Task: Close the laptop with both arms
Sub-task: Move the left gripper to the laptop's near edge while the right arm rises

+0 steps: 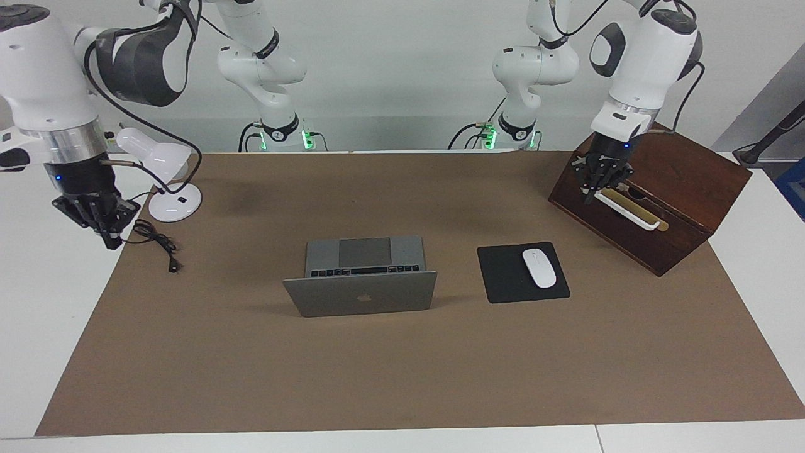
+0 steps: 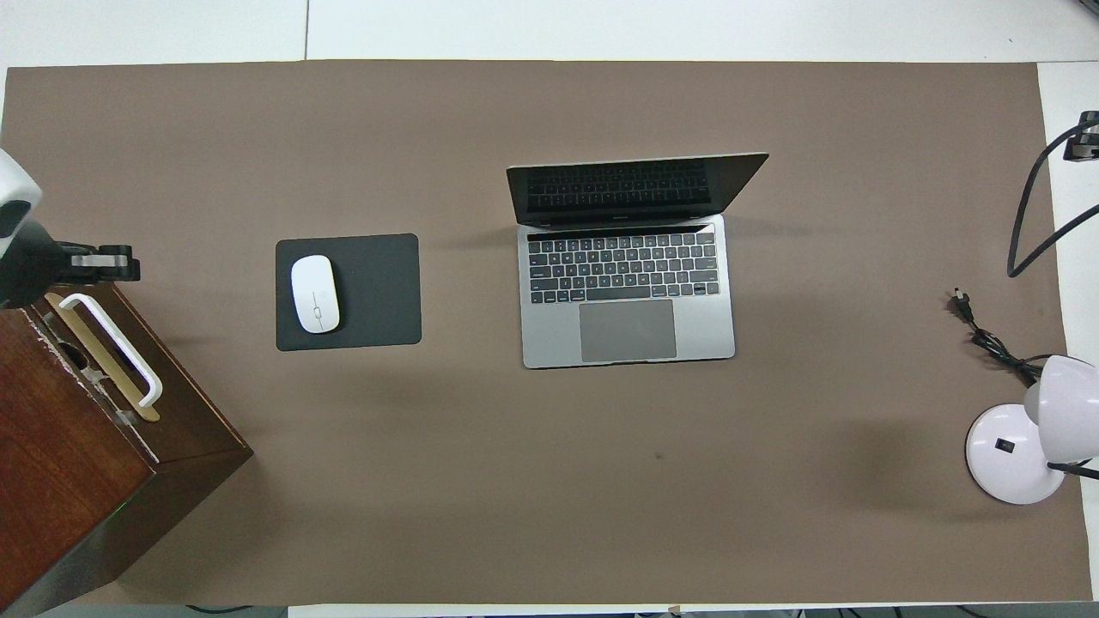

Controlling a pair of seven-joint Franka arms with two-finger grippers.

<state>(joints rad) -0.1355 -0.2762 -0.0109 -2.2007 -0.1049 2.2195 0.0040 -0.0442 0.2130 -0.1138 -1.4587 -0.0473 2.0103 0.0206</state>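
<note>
The silver-grey laptop stands open in the middle of the brown mat, its lid with the apple logo raised and facing away from the robots. The overhead view shows its dark keyboard and grey trackpad. My left gripper hangs over the front upper edge of the wooden box, by the white handle, well away from the laptop; it also shows in the overhead view. My right gripper hangs over the white table edge beside the black cable, at the right arm's end; only its edge shows in the overhead view.
A dark wooden box with a white handle stands at the left arm's end. A black mouse pad with a white mouse lies between box and laptop. A white desk lamp and its cable are at the right arm's end.
</note>
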